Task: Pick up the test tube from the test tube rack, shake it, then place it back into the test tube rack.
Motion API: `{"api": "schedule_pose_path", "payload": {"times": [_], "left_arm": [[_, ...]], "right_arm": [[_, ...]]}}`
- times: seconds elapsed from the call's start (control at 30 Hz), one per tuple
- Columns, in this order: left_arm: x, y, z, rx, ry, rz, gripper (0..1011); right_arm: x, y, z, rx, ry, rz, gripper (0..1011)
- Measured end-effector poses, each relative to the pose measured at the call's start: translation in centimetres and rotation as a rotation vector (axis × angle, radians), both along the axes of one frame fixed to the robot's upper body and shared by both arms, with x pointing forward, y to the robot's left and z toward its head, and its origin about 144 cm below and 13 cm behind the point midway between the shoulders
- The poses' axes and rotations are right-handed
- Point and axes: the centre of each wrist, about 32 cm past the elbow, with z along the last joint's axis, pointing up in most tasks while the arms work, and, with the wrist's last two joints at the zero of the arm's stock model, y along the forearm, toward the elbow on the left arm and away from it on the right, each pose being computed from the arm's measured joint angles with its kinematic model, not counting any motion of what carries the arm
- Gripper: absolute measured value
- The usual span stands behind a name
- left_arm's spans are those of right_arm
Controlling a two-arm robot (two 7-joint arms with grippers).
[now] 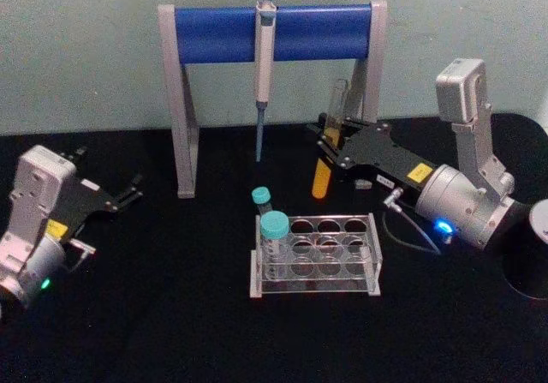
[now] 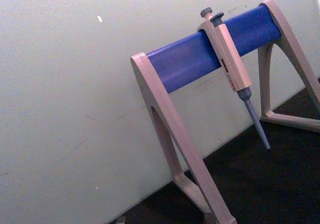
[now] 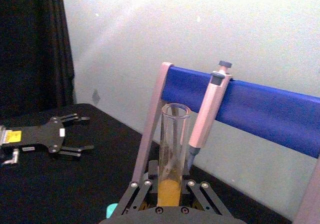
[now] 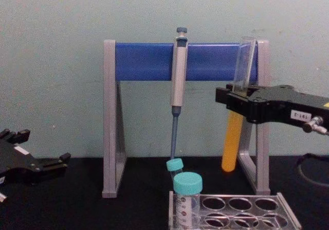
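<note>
My right gripper (image 1: 330, 147) is shut on the test tube (image 1: 324, 177), a slim clear tube with orange-yellow liquid in its lower half. It holds the tube in the air, tilted a little, behind and above the test tube rack (image 1: 370, 254). The chest view has the test tube (image 4: 232, 137) hanging well above the rack (image 4: 285, 212), with the right gripper (image 4: 237, 100) clamped around its middle. In the right wrist view the tube (image 3: 172, 159) stands between the right fingers (image 3: 140, 189). My left gripper (image 1: 133, 190) rests open at the left of the table, far from the rack.
Two teal-capped vials (image 1: 274, 237) stand in the rack's left holes. Behind the rack is a blue-and-grey pipette stand (image 1: 274, 32) with a pipette (image 1: 264, 66) hanging from it, close to the held tube. A black round object (image 1: 538, 229) sits at the right edge.
</note>
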Motion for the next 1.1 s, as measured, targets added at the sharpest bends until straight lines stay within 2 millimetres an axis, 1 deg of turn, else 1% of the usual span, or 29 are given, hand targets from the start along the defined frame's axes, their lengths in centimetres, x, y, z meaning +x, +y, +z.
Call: {"api": "schedule_pose_path", "payload": {"times": [0.33, 0.53, 0.7, 0.8, 0.93, 1.1], "left_arm": [[0.0, 0.0, 0.0, 0.0, 0.0, 0.0, 1001], [0.0, 0.0, 0.0, 0.0, 0.0, 0.0, 1001], [0.0, 0.0, 0.0, 0.0, 0.0, 0.0, 1001], [0.0, 0.0, 0.0, 0.0, 0.0, 0.0, 1001], [0.0, 0.0, 0.0, 0.0, 0.0, 0.0, 1001], [0.0, 0.0, 0.0, 0.0, 0.0, 0.0, 1001]], "right_arm": [[-0.1, -0.3, -0.1, -0.01, -0.003, -0.025, 232], [-0.4, -1.0, 0.2, -0.031, -0.006, -0.056, 232], [-1.3, -1.8, 0.5, -0.067, 0.0, -0.078, 232], [-2.2, -2.4, 0.9, -0.101, 0.018, -0.081, 232], [-3.0, -2.7, 1.2, -0.129, 0.046, -0.051, 232], [-3.4, -2.5, 1.4, -0.12, 0.093, 0.015, 232]]}}
